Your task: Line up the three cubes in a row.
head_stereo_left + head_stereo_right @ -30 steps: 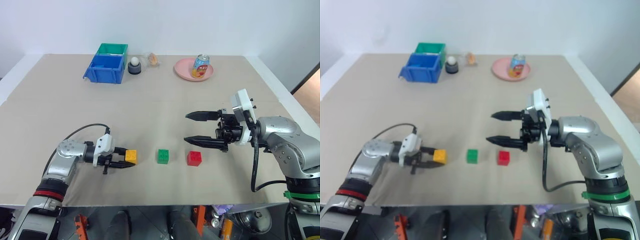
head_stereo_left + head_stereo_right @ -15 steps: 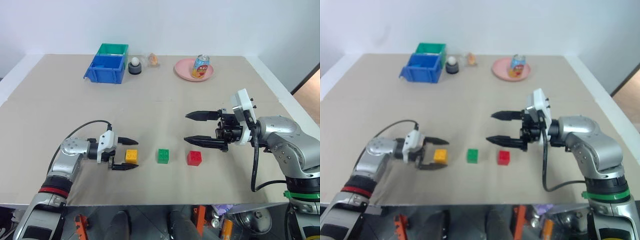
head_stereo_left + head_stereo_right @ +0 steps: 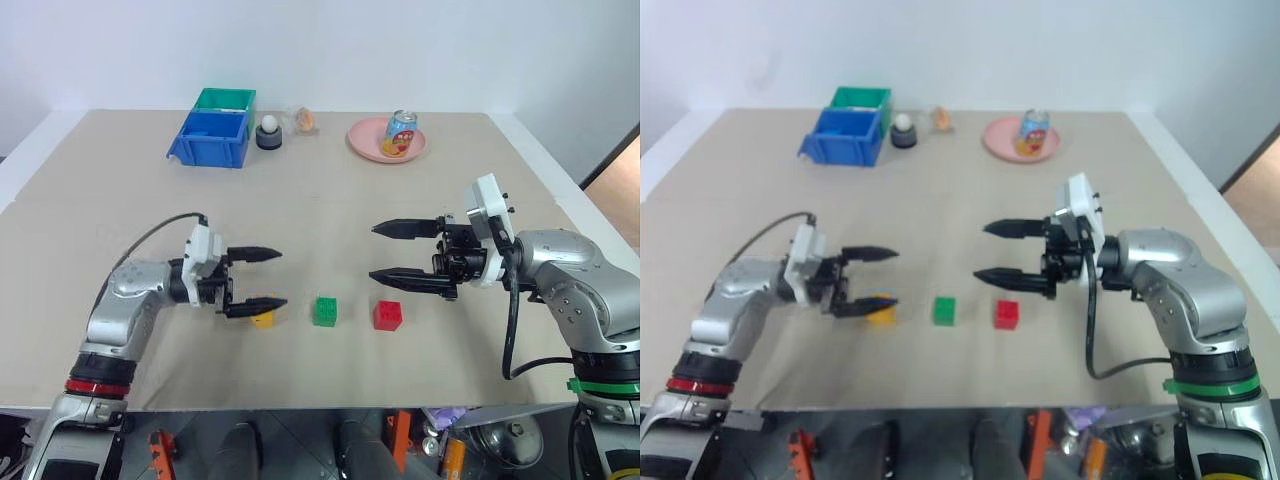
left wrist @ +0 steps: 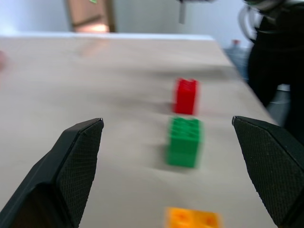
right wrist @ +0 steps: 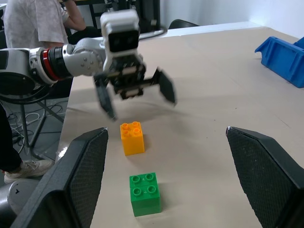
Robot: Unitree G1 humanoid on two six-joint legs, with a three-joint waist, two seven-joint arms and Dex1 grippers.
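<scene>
A beige desk with a white rim stands before a plain white wall. A brown doorway opens at the far right. Beyond the desk edge a person sits near black chairs.

- Small yellow-orange plastic cube, green studded plastic cube and red studded plastic cube sit in a row on the beige tabletop.
- Left gripper, fingers spread, hovers above the yellow-orange one.
- Right gripper hangs open beyond the red.
</scene>
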